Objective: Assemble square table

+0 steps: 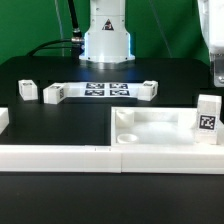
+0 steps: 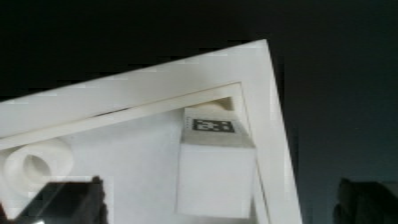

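Note:
The white square table top (image 1: pixel 160 129) lies at the front right, behind the front rail. A white leg block (image 1: pixel 207 123) with a black-and-white tag stands upright in its right corner. My gripper (image 1: pixel 215 62) hangs above that leg at the exterior view's right edge, mostly cut off. In the wrist view the gripper (image 2: pixel 217 205) is open. Its dark fingers (image 2: pixel 71 200) stand wide on either side of the leg (image 2: pixel 214 160), apart from it. The table top (image 2: pixel 107 130) shows one corner and a round socket (image 2: pixel 25 166).
The marker board (image 1: pixel 98 90) lies mid-table before the robot base. Loose leg blocks lie beside it: two on the left (image 1: pixel 27 89) (image 1: pixel 53 94) and one on the right (image 1: pixel 148 88). Another white piece (image 1: pixel 3 119) sits at the left edge. A long white rail (image 1: pixel 70 156) runs along the front.

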Motion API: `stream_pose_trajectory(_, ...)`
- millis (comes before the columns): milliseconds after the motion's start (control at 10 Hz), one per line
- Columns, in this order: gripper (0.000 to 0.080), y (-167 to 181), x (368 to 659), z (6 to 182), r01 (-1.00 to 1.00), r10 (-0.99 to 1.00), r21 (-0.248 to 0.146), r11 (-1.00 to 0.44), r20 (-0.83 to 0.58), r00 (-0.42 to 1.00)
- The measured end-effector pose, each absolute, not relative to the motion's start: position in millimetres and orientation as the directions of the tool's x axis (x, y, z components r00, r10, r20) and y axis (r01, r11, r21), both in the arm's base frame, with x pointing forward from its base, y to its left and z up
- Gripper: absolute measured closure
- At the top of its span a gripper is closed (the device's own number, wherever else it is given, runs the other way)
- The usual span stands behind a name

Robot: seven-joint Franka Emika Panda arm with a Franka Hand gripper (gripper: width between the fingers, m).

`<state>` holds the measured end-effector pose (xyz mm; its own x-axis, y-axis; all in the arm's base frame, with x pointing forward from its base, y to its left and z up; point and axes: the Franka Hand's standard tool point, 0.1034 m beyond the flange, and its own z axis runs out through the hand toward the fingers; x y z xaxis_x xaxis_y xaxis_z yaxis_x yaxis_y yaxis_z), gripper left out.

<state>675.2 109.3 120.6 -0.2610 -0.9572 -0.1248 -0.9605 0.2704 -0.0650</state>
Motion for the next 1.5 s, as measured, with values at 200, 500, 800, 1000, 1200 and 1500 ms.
stream_pose_trajectory(200,0.0151,109,675,120.4,-0.961,-0.957,-0.065,0.27,-0.125,-0.261)
stream_pose_trajectory(500,0.0151,117,650,131.2,-0.987,-0.985,-0.093,0.131,-0.123,-0.119)
stream_pose_trajectory(800,0.0151,118,636,133.2,-0.995,-0.993,-0.092,-0.024,-0.111,0.034)
stream_pose_trajectory(1000,0.0151,118,636,132.6,-0.982,-0.981,-0.106,-0.158,-0.097,0.168)
stream_pose_trajectory(1200,0.0151,118,635,132.0,-0.942,-0.943,-0.119,-0.314,-0.078,0.324)
stream_pose_trajectory(1500,0.0151,106,582,115.9,-0.802,-0.804,-0.134,-0.582,-0.053,0.592)
